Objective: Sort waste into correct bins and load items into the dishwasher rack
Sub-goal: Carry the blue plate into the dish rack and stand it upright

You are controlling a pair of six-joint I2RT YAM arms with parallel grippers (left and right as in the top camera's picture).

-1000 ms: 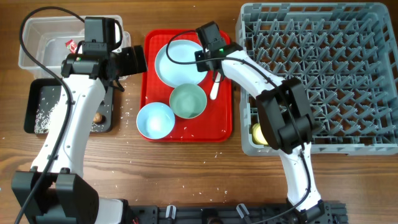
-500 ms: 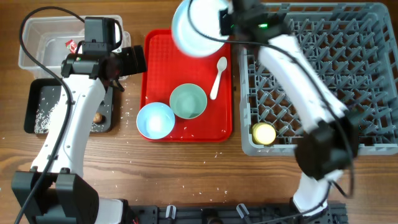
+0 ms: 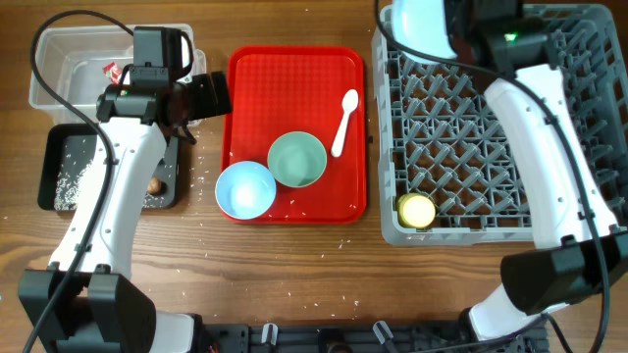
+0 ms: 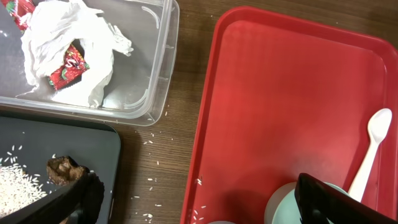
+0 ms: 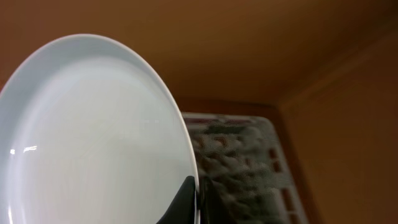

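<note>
We see the right end effector [image 5: 191, 198] clamped on the rim of the plate [image 3: 424, 25], one dark finger [image 5: 186, 200] pressed against the plate's edge in the right wrist view. The plate is held up off the desk [image 3: 324, 265], tilted, over the far left corner of the rack [image 3: 510, 147]. The cup [image 3: 416, 210] sits inside the rack at its near left corner. On the red tray [image 3: 294, 74] we find the two bowls, one [image 3: 296, 160] touching the other [image 3: 245, 189], and the spoon [image 3: 342, 122] lying apart from them near the tray's right edge. The left end effector [image 4: 198, 186] hangs wide open with nothing between its fingers [image 4: 74, 199], above the strip of desk between the red tray and the two bins. The wrappers [image 4: 68, 43] lie crumpled in the tub [image 3: 59, 49]. Just nearer us, the black tray [image 3: 51, 147] holds the grains [image 3: 69, 181] at its left, a dark lump [image 4: 62, 169] close to its far right corner, and a small brown piece [image 3: 154, 184] near its right edge. A few stray grains are scattered on the desk and on the red tray.
</note>
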